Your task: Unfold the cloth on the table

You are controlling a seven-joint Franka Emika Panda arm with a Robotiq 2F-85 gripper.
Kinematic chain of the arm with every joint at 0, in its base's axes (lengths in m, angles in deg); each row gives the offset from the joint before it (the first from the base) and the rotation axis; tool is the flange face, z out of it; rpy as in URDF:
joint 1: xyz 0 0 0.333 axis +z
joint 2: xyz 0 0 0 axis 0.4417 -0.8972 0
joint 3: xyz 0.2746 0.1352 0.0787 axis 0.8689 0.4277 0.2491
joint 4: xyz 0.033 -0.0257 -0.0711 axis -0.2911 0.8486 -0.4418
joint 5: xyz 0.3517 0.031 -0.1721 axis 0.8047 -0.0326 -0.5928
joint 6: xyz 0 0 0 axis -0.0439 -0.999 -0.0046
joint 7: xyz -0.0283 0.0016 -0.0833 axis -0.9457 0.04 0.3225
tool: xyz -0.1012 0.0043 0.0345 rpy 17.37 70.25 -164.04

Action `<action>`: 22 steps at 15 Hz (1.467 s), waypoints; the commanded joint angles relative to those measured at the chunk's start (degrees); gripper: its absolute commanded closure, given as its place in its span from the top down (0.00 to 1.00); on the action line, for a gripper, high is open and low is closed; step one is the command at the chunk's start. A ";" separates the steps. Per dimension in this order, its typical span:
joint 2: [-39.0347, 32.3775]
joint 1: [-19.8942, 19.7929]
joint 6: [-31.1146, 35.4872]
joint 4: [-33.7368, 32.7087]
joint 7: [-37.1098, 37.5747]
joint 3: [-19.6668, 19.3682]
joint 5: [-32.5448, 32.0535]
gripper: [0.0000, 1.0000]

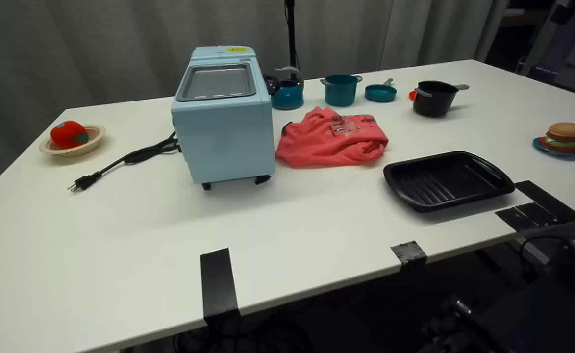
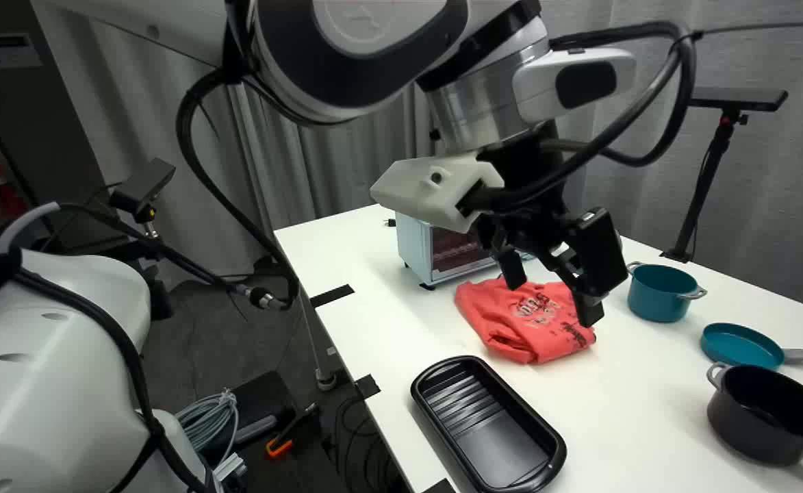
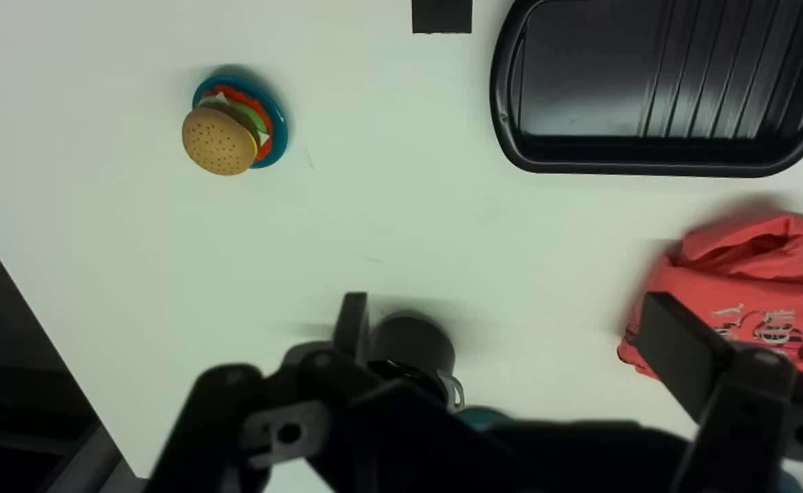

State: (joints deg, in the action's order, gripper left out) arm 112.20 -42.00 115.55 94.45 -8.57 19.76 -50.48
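Note:
The coral-red cloth (image 1: 334, 142) lies bunched and wrinkled on the white table (image 1: 135, 240), with dark printing on its upper side. It also shows in an exterior view (image 2: 504, 318) and, cut off by the right edge, in the wrist view (image 3: 743, 284). My gripper (image 2: 552, 291) is above the table, in front of the cloth in that view and apart from it. In the wrist view my gripper (image 3: 511, 329) has its fingers wide apart with nothing between them; the right finger covers part of the cloth. The gripper is out of view in an exterior view.
A light-blue toaster oven (image 1: 226, 137) stands beside the cloth. A black grill pan (image 1: 449, 180) lies near the taped edge. A teal kettle (image 1: 287, 95), teal pot (image 1: 341, 90), teal pan (image 1: 380, 93) and black pot (image 1: 433, 100) stand behind. A toy burger (image 3: 220, 140) sits farther off.

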 commanded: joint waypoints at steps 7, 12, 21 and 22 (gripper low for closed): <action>-0.02 0.19 -0.24 -0.15 0.05 -0.14 -0.08 1.00; -0.02 0.19 -0.24 -0.15 0.05 -0.14 -0.08 1.00; -6.68 5.80 1.99 -2.49 1.51 1.84 5.66 1.00; -8.02 7.16 2.27 -3.31 1.86 2.38 7.39 1.00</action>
State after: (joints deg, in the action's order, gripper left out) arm 108.50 -38.30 116.52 93.88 -8.37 21.07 -46.87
